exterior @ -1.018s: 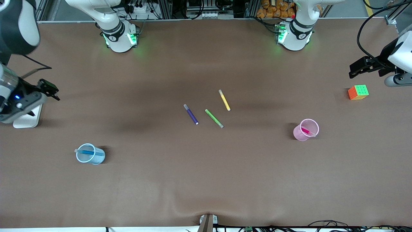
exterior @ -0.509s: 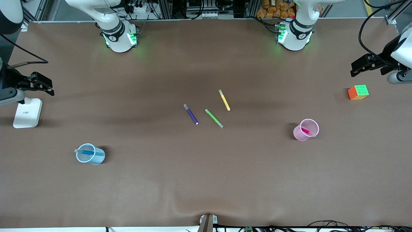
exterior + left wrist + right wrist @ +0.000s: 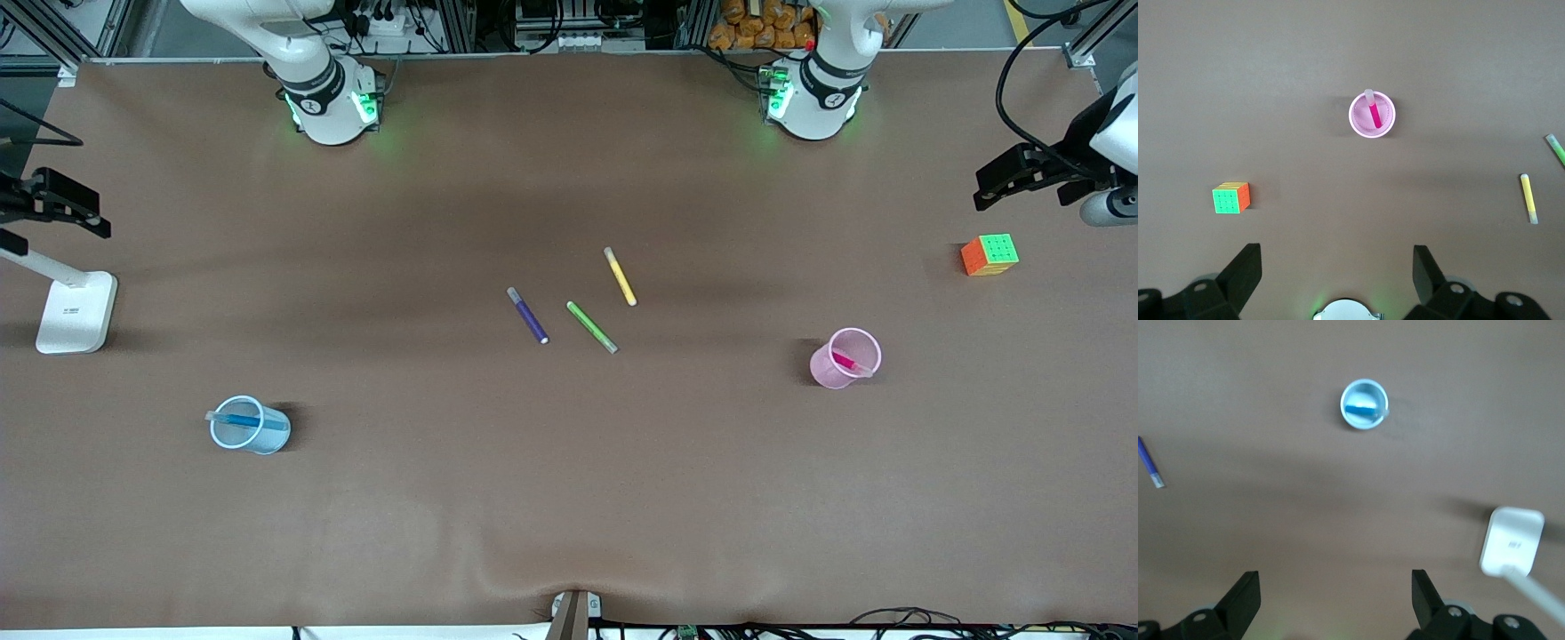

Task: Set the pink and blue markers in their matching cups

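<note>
I see both grippers spread wide and holding nothing. The left gripper (image 3: 1337,267) hangs high over the left arm's end of the table, with the cube (image 3: 989,254) and the pink cup (image 3: 845,358) below it. The right gripper (image 3: 1335,593) hangs high over the right arm's end, above the blue cup (image 3: 250,425) and the white lamp base (image 3: 76,312).

The pink marker (image 3: 849,363) leans inside the pink cup, its pale end against the rim. The blue marker (image 3: 238,420) lies across the inside of the blue cup, its pale end poking over the rim. The blue cup sits nearer the front camera than the pink one, and the two are well apart.

I have a brown table (image 3: 569,498) under everything. Near its middle lie three pens, close together but apart: purple pen (image 3: 527,315), green pen (image 3: 592,327), yellow pen (image 3: 620,276). Both arm bases glow green at the table's edge, with racks and cables above them.

In the front view each gripper is cut off at the frame's edge. The lamp's stem runs out of view.
</note>
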### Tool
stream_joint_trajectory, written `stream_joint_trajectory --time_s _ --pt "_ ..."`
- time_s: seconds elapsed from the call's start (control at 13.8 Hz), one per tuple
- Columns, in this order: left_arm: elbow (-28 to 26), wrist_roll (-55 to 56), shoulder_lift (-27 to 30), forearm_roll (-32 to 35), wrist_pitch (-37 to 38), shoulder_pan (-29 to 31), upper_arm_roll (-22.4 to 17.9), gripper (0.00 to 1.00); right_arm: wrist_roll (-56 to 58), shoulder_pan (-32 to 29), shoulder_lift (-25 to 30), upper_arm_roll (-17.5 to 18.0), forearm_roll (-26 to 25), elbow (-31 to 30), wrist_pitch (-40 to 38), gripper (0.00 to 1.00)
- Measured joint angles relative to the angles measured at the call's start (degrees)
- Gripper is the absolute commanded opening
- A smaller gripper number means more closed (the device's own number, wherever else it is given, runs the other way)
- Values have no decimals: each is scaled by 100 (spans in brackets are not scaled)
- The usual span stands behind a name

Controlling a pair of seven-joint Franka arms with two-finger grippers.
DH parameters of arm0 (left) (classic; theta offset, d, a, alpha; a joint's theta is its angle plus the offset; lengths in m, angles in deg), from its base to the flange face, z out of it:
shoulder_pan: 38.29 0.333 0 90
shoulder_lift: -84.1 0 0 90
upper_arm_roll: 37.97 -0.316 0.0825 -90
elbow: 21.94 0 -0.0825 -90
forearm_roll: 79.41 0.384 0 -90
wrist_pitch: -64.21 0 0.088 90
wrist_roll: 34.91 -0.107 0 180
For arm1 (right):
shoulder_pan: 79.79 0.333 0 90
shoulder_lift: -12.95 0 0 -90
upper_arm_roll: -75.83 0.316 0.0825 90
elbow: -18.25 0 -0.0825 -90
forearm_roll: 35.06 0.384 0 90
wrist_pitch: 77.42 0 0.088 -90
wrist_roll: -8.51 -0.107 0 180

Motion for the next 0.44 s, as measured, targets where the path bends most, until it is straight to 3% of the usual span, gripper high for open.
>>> stream_joint_trajectory --time_s 0.44 --pt "0 0 -6 0 0 -28 13 100 -503 -4 55 27 26 0 -199 100"
